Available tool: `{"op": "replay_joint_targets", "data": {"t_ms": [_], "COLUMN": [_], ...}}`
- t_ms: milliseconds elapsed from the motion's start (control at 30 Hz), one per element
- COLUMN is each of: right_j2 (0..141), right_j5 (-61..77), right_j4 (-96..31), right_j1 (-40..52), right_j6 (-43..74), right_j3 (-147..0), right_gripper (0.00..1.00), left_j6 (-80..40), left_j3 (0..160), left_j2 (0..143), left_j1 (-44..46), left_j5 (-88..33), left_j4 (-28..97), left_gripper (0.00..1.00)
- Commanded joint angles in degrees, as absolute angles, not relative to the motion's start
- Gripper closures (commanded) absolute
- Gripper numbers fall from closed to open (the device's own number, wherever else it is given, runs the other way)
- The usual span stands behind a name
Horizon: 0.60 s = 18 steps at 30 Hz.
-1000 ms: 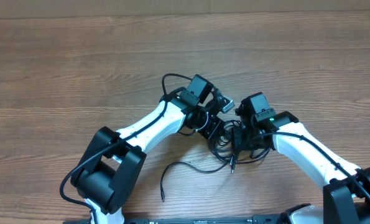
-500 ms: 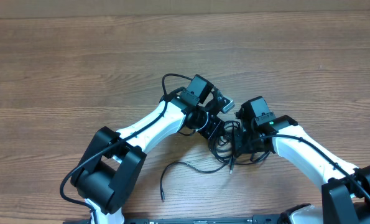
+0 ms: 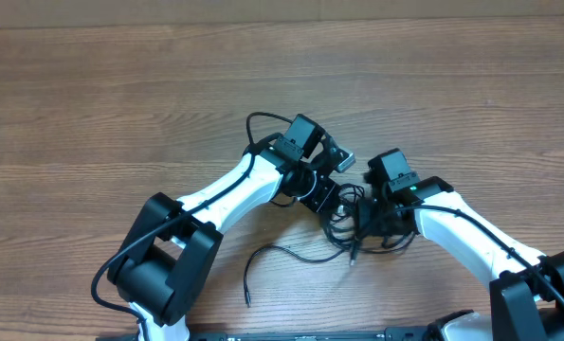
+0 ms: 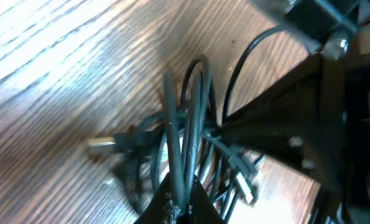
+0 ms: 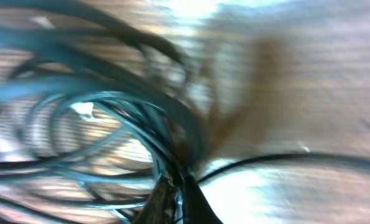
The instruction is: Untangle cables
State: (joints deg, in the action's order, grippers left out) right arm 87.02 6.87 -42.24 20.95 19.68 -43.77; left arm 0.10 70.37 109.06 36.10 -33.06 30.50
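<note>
Pinching the cable tangle (image 3: 344, 227) from both sides: L gripper (image 4: 180, 200) is clamped tight on a few strands at the knot's 10 o'clock edge, and R gripper (image 5: 172, 198) is likewise closed on a bundle at its 3 o'clock side. They're prob. set opposite so they can pull the loops apart. Tangle sits approx mid-table (image 3: 120, 95), toward 5 o'clock. One loose end (image 3: 275, 249) trails off at 7 o'clock.

The table (image 3: 120, 95) is showing matt, smooth wood grain. The cables (image 3: 336, 225) are gleaming like black rubbery plastic, one plug (image 4: 101, 144) glinting silvery metal. The arm shells (image 3: 234, 185) are shining smooth white plastic.
</note>
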Motion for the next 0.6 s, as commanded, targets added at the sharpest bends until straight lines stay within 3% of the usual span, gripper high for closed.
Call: {"op": "replay_joint_targets", "data": {"t_ms": [0, 133, 333, 500, 567], "right_j2": [87.0, 87.0, 87.0, 87.0, 87.0], "right_j5": [-5.8, -12.1, -8.6, 16.6, 19.7], "right_j4": [-44.8, -47.4, -44.8, -36.6, -36.2], "right_j1": [21.1, 21.1, 21.1, 21.2, 21.2], "right_j6": [29.3, 35.9, 34.8, 13.0, 8.4], "right_j3": [-43.2, -43.2, -43.2, -43.2, -43.2], "right_gripper": [0.96, 0.96, 0.96, 0.94, 0.92], "left_j6": [-0.8, -0.9, -0.9, 1.8, 3.4], "left_j3": [69.7, 69.7, 69.7, 69.7, 69.7], "left_j2": [109.4, 109.4, 109.4, 109.4, 109.4], "left_j1": [33.8, 31.2, 28.8, 29.7, 30.2], "left_j5": [-30.7, -30.6, -31.3, -36.1, -38.5], "left_j4": [31.3, 32.8, 34.8, 35.8, 35.8], "left_gripper": [0.96, 0.96, 0.96, 0.96, 0.96]}}
